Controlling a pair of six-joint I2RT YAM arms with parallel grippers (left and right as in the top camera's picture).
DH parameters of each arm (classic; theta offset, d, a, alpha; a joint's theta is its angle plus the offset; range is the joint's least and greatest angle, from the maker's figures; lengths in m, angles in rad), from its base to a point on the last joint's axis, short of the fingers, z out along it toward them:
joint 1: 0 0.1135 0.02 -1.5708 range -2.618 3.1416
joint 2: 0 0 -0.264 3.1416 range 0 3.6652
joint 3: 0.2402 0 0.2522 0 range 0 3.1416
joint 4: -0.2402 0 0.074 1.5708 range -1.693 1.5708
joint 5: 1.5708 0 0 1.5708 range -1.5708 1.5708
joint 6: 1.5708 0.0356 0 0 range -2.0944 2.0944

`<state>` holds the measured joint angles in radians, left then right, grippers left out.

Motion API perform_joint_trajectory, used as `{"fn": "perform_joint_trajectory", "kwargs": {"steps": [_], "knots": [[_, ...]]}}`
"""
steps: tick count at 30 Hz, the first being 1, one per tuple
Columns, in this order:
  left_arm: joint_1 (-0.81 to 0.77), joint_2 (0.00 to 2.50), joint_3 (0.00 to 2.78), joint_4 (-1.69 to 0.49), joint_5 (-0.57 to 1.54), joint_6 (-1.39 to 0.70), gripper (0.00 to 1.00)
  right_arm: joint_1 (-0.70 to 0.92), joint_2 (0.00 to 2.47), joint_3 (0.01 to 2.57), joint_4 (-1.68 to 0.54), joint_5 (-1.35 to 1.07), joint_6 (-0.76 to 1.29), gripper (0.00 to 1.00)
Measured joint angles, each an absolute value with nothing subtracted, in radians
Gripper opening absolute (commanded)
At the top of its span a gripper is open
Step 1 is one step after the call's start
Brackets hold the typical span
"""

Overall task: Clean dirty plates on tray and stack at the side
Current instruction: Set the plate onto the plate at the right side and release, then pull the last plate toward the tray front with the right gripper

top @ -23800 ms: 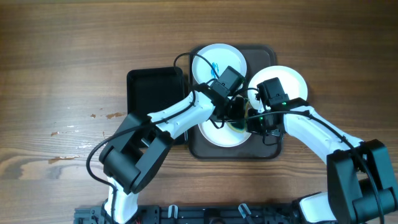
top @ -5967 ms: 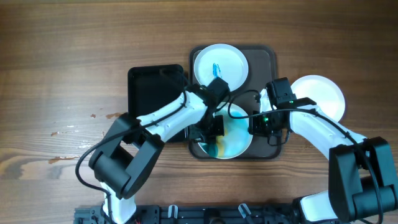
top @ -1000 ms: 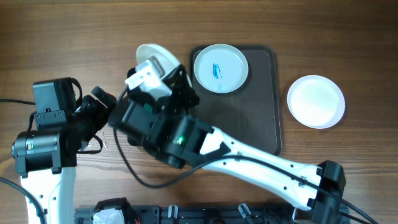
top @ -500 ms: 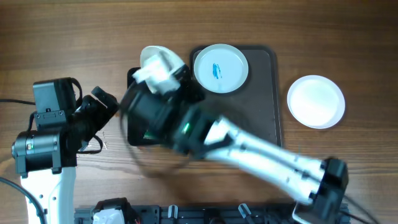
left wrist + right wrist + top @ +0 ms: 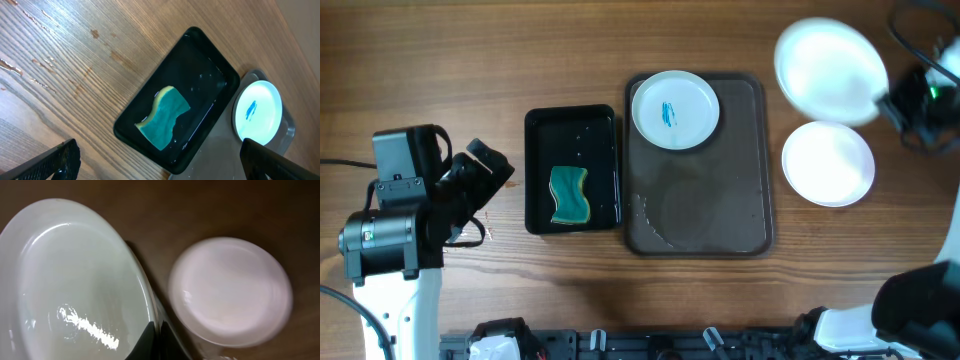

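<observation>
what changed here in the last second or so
The right gripper, shut on a wiped plate, swung it from over the black tray on the left across to the far right, beside the clean plate on the table. The sponge lying in the black tray now shows. Unchanged: the smeared plate on the brown tray, the clean plate, the left arm.

The right end effector has swung from over the black tray to the far right, so the held plate now hangs near the other plate on the bench. The sponge is now uncovered. The lower half of the brown tray is now bare.
</observation>
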<state>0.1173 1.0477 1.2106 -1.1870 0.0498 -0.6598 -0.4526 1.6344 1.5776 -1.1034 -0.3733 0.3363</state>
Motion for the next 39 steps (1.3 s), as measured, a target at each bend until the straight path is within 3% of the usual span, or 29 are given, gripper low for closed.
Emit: {"fn": "perform_joint_trajectory", "kwargs": {"steps": [6, 7, 9, 10, 13, 18, 23, 25, 30, 34, 39], "knots": [[0.117, 1.048, 1.211, -1.187, 0.049, -0.66, 1.0, -0.638, 1.66, 1.204, -0.967, -0.275, 0.352, 0.05], [0.117, 1.048, 1.211, -1.187, 0.05, -0.66, 1.0, -0.637, 1.66, 1.187, -0.957, -0.235, 0.363, 0.1], [0.117, 1.048, 1.211, -1.187, 0.05, -0.66, 1.0, -0.628, 1.66, 1.182, -0.949, -0.177, 0.376, 0.34], [0.117, 1.048, 1.211, -1.187, 0.05, -0.66, 1.0, -0.622, 1.66, 1.182, -0.944, -0.142, 0.379, 0.4], [0.117, 1.048, 1.211, -1.174, 0.05, -0.66, 1.0, -0.594, 1.66, 1.182, -0.945, -0.131, 0.361, 0.43], [0.117, 1.048, 1.211, -1.163, 0.05, -0.66, 1.0, -0.423, 1.623, 1.22, -1.025, -0.276, 0.237, 0.39], [0.117, 1.048, 1.211, -1.163, 0.05, -0.66, 1.0, -0.062, 1.576, 1.461, -1.034, -0.27, 0.163, 0.63], [0.117, 1.048, 1.211, -1.163, 0.05, -0.66, 1.0, 0.076, 1.615, 1.499, -0.949, -0.207, 0.151, 0.63], [0.117, 1.048, 1.211, -1.16, 0.05, -0.66, 1.0, 0.111, 1.905, 1.5, -0.698, -0.173, 0.154, 0.59], [0.117, 1.048, 1.211, -1.159, 0.05, -0.66, 1.0, 0.11, 2.068, 1.498, -0.588, -0.25, 0.155, 0.49], [0.117, 1.057, 1.211, -1.159, 0.05, -0.66, 1.0, 0.115, 2.111, 1.496, -0.548, -0.289, 0.143, 0.25]]}}
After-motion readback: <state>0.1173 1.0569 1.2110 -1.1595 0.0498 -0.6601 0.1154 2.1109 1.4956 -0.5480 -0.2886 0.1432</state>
